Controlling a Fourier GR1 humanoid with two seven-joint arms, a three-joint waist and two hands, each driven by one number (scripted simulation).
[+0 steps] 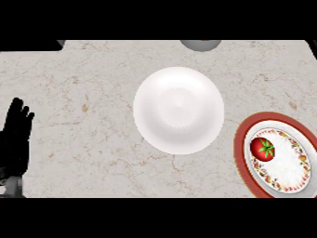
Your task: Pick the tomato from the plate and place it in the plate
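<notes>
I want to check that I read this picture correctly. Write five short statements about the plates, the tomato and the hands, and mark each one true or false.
1. The tomato lies on the red-rimmed plate. True.
2. The white plate holds a second tomato. False: it holds no tomato.
3. The left hand shows at the view's left edge, with straight fingers pointing up. True.
4. The right hand grips the tomato. False: no hand touches it, and the right hand is not in view.
5. The red-rimmed plate lies left of the white plate. False: it lies to its right.
</notes>
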